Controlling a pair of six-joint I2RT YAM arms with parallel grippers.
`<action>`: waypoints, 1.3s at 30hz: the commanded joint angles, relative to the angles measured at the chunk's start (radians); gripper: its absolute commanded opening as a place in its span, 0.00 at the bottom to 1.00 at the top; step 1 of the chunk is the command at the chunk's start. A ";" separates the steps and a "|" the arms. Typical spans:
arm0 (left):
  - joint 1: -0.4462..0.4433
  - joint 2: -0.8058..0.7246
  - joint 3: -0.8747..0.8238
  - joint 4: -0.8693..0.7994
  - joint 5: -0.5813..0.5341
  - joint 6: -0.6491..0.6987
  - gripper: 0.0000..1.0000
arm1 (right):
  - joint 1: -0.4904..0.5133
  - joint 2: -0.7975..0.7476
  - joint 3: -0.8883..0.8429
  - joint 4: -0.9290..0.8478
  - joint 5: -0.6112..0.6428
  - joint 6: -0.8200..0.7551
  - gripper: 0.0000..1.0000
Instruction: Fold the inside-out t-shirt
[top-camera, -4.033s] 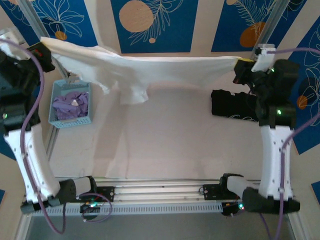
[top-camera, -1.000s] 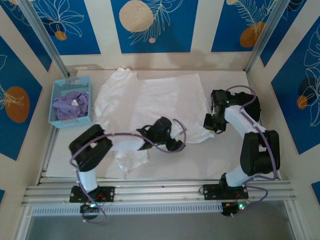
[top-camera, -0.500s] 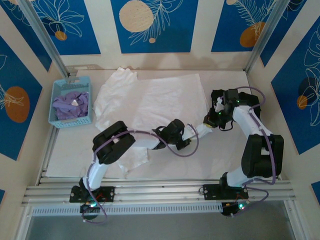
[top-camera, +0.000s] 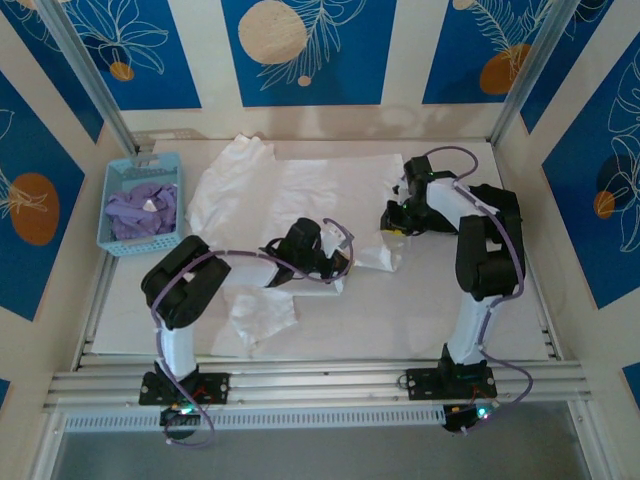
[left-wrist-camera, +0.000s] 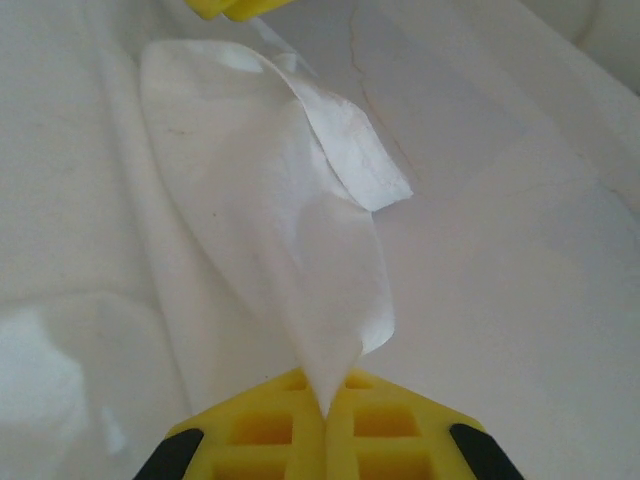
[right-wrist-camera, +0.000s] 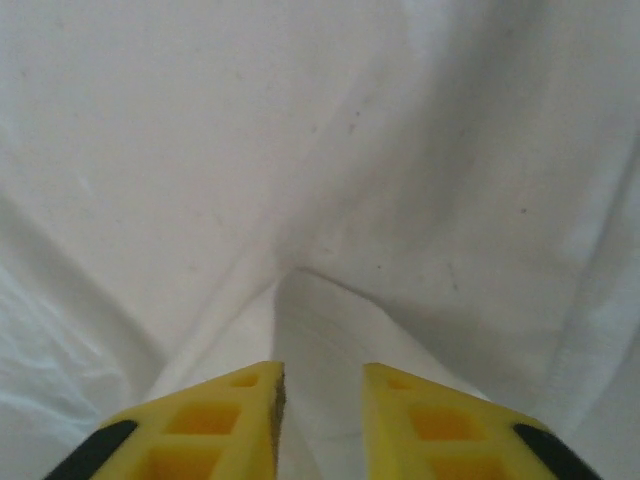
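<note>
Top external: one t-shirt (top-camera: 335, 190), one blue basket (top-camera: 140, 244); left end effector (top-camera: 335, 268) clenched on it, right end effector (top-camera: 391, 224) released.

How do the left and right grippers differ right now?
Left gripper is shut, pinching a fold of the t-shirt; right gripper has its jaws apart over a fabric ridge. Left sits at the shirt's near edge, right at its right edge. Both are yellow-tipped and over white fabric.
</note>
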 joint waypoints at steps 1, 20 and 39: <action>0.001 0.025 0.000 0.038 0.072 -0.064 0.00 | 0.016 -0.127 -0.074 -0.034 0.111 -0.019 0.35; 0.017 0.030 -0.006 0.050 0.097 -0.086 0.00 | 0.151 -0.119 -0.237 0.062 0.383 -0.011 0.48; 0.025 0.027 -0.004 0.018 0.090 -0.064 0.00 | 0.158 -0.277 -0.282 0.057 0.316 0.007 0.37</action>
